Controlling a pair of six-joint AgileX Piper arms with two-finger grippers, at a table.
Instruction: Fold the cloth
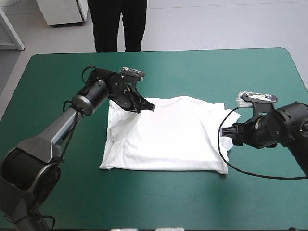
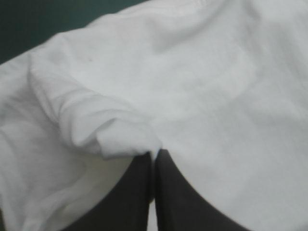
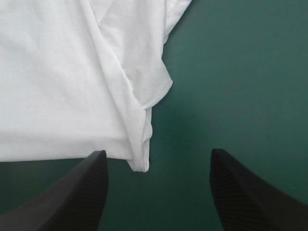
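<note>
T-shirt [image 1: 168,137] lies mid-frame on the table [image 1: 192,72]; my left gripper [image 2: 154,156] fingers pinch its fold, right gripper [image 3: 159,151] fingers wide.

Light is bright, diffuse, overhead. Soft shadows lie under my left gripper [image 1: 146,107] and in folds of the T-shirt [image 1: 168,139].

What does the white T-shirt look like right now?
The T-shirt is white, soft-looking cloth with short sleeves, lying mostly flat and wrinkled mid-table on the teal-green cover. The left tool pinches a bunched fold at its far left corner. The right tool stands open at its right edge.
</note>
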